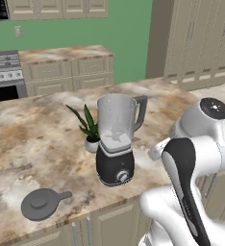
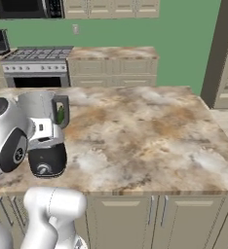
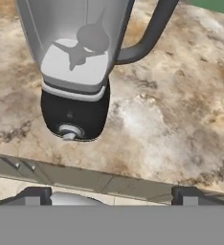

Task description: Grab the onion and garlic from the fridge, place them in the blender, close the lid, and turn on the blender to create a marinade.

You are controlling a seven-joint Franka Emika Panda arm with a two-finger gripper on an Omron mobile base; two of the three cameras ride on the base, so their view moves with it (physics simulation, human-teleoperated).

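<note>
Blender (image 1: 115, 139) parked on the marble island counter (image 1: 32, 139), close to the front edge, roughly midway along it in the left base view. Clear greyish jar on the rounded black base, knob (image 1: 122, 177) facing the front edge, side handle (image 1: 141, 111) sticking out to the right. Jar top open, no cover on it. Seen from the right base view, same blender (image 2: 45, 133) sits toward the left end of the counter (image 2: 150, 131), partly tucked behind the arm.

Lid (image 1: 41, 203) lying flat on the counter, well left of the blender and right near the front edge, tab handle pointing right toward the blender base. Dark grey disc, bump in the middle.

Small potted plant (image 1: 89, 130) in a white pot just behind and left of the blender, nearly touching the jar.

Gripper (image 3: 112, 196) hovering off the front edge of the counter, aimed at the blender base. Fingertips (image 3: 35, 196) set far apart at the bottom of the hand view, nothing between them, so released and carrying nothing. Blade hub visible down inside the jar (image 3: 78, 43) from that angle, knob (image 3: 69, 131) straight ahead.

Stove (image 1: 6, 74) and beige cabinets along the green back wall.
</note>
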